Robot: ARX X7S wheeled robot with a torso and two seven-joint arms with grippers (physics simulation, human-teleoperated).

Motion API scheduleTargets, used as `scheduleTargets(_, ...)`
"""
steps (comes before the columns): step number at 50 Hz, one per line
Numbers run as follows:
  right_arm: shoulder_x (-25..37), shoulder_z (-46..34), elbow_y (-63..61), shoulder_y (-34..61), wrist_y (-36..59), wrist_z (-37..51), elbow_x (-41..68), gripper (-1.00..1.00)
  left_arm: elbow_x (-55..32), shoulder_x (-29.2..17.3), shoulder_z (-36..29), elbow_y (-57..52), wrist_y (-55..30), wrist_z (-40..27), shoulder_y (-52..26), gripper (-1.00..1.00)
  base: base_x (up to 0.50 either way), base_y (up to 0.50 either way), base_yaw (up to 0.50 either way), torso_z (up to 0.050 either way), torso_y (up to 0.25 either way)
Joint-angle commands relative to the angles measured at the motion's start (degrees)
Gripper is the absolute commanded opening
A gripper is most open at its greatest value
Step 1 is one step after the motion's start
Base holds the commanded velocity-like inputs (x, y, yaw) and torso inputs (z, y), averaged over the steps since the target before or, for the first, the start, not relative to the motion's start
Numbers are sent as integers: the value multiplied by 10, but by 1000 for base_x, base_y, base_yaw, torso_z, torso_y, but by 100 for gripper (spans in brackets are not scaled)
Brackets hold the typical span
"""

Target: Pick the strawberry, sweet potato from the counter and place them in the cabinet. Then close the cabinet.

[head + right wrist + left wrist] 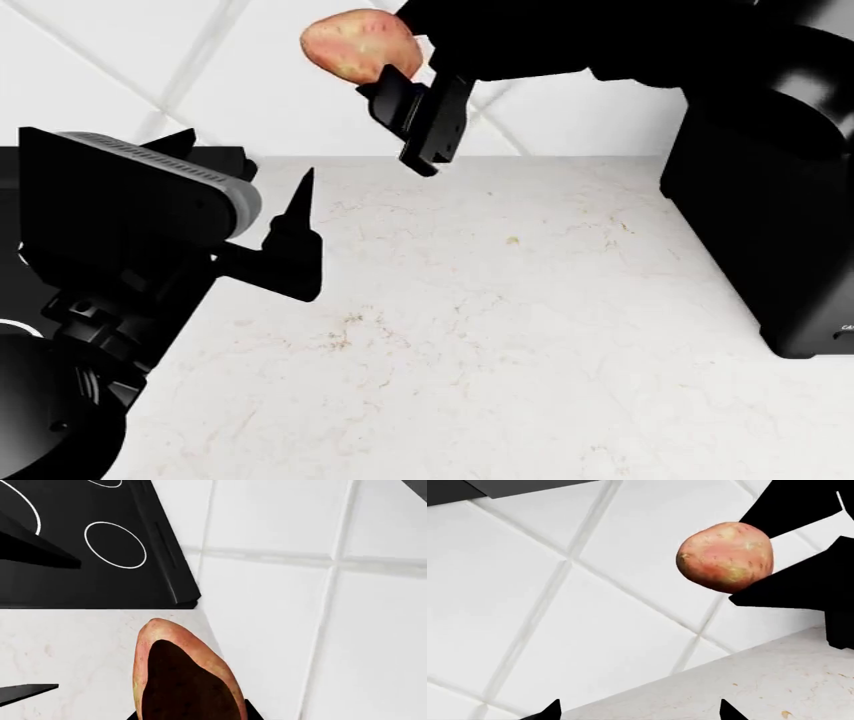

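Above the counter, against the tiled wall, the sweet potato is held clear of the stone by the right gripper, whose jaws are clamped on it. Only a narrow part of the tuber appears pinched (the hold looks shallow), so a quick swing toward the cabinet could let it slip and fall. The left gripper hangs lower, nearer the stovetop, its jaws apart and empty. No strawberry is seen, and only an edge of the cabinet.
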State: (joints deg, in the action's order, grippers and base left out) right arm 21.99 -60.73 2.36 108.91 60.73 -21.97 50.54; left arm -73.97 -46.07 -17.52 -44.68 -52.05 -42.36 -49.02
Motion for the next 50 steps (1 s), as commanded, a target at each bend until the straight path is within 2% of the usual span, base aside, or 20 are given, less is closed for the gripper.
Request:
scheduleTargets(1,-14,30,-11,-6,-46,16,-9,-100,-1,-3,1,0,3,0,1,100,0,0,0,0,0)
scheduleTargets(31,-37,86,-7,13,-104,43,-14,-100,-9,-9,1,-4,8,-5,0,100,0,0,0,0,0)
scheduleTargets(50,-66,156,7,43,-141,52,18,-100,-11,-12,3,-4,12,-7,0,100,0,0,0,0,0)
